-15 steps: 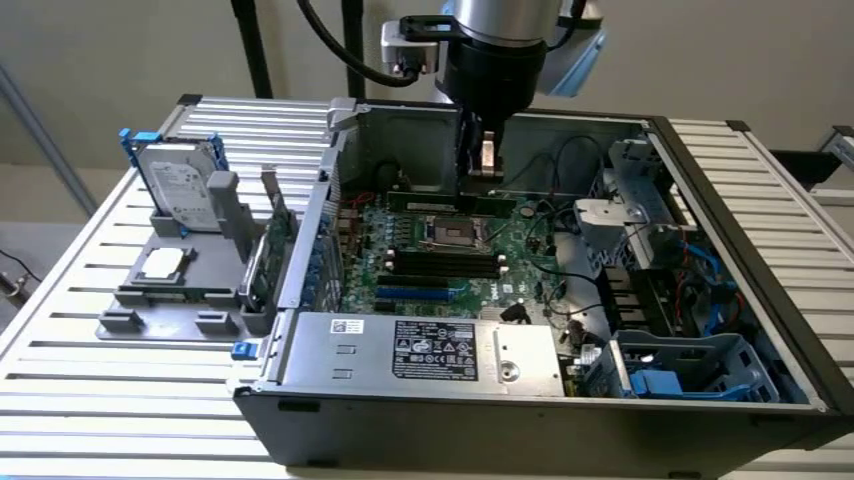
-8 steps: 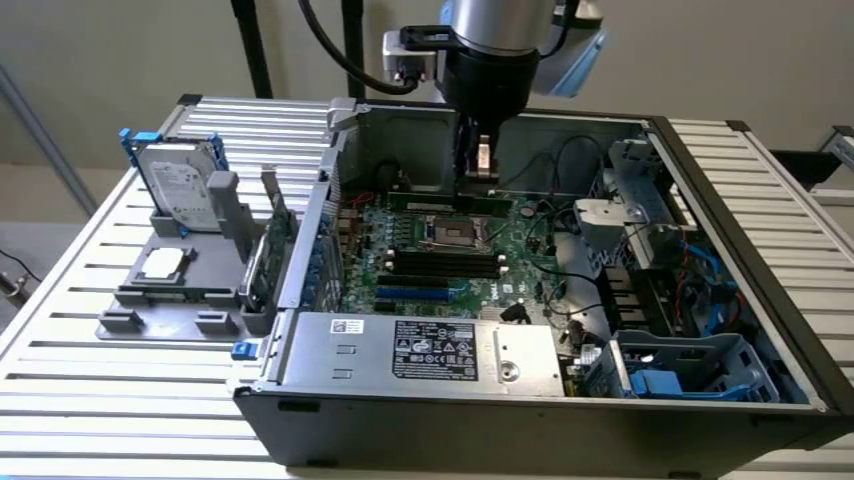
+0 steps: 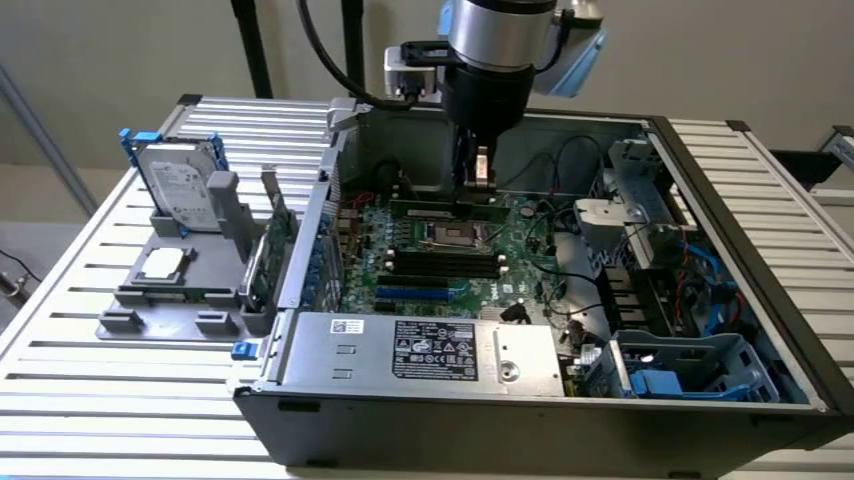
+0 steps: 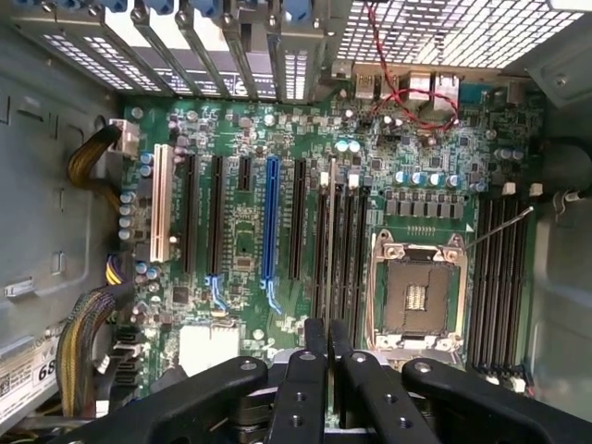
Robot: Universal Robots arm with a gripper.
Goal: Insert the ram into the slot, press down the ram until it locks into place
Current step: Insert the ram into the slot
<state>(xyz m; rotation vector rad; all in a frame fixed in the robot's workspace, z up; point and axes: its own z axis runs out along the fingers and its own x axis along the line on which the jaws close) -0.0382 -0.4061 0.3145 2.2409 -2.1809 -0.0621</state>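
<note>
Gripper (image 4: 328, 331), matte black and angular, clamped the ram (image 4: 330, 240), a thin flat strip seen edge-on over narrow black plastic slots (image 4: 346, 250).

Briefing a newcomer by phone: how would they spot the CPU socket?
Look into the open computer case at the green motherboard. The CPU socket sits between two banks of long black memory slots; it alone is square, framed in silvery metal.
</note>
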